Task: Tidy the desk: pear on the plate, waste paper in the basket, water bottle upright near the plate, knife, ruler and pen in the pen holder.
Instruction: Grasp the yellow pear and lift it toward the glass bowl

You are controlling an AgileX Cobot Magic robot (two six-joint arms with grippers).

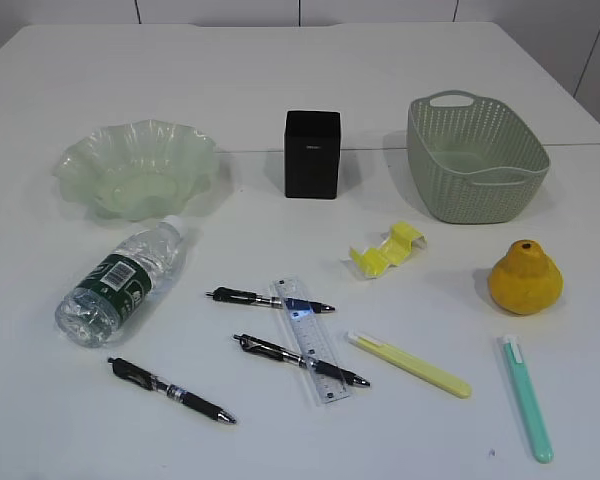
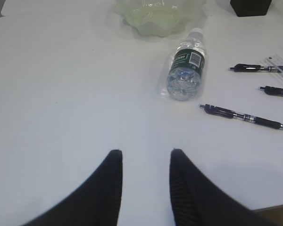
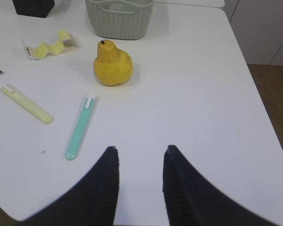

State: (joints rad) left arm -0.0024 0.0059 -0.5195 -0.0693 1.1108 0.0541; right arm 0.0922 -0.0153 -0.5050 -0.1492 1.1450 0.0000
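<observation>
The pear [image 1: 525, 278] stands on the desk [image 1: 280, 90] at the right, in front of the basket [image 1: 475, 155]. The water bottle [image 1: 120, 285] lies on its side just before the plate [image 1: 138, 165]. A folded yellow waste paper [image 1: 385, 250] lies below the black pen holder [image 1: 312, 153]. The clear ruler [image 1: 310, 340] lies among three black pens [image 1: 170, 390]. A slim yellow knife [image 1: 408, 364] and a teal one [image 1: 527, 396] lie further right. My left gripper [image 2: 145, 151] hangs open over bare desk, short of the bottle [image 2: 185, 73]. My right gripper [image 3: 140, 148] is open and empty, short of the pear [image 3: 113, 63].
Neither arm shows in the exterior view. The desk's right edge [image 3: 254, 94] runs well to the right of my right gripper, with floor beyond it. A seam between two tabletops [image 1: 580, 146] crosses behind the basket.
</observation>
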